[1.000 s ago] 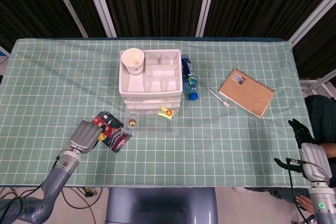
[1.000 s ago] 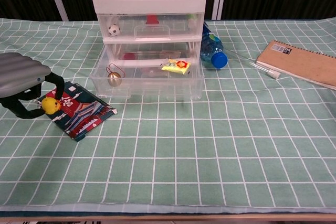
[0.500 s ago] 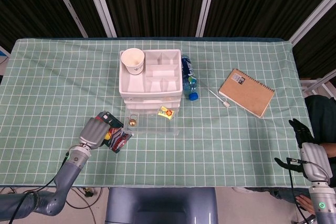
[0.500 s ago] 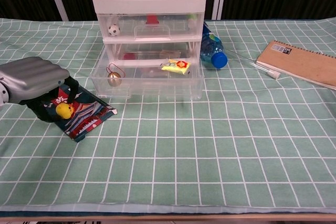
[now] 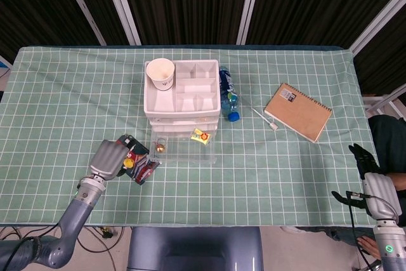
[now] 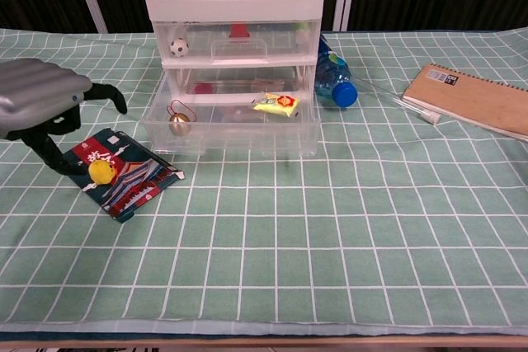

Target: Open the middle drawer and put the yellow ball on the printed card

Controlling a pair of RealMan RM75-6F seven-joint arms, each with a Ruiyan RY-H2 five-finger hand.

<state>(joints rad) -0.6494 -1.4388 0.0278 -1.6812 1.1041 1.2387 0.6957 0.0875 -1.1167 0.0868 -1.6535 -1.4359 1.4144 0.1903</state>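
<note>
The yellow ball (image 6: 101, 172) sits on the printed card (image 6: 128, 175), at the lower left of the chest view, so it looks delivered. Your left hand (image 6: 43, 109) hovers just above it, fingers spread and holding nothing. Behind, the bottom drawer (image 6: 231, 117) is pulled out. Your right hand (image 5: 373, 185), low at the frame's right edge, is open and empty.
</note>
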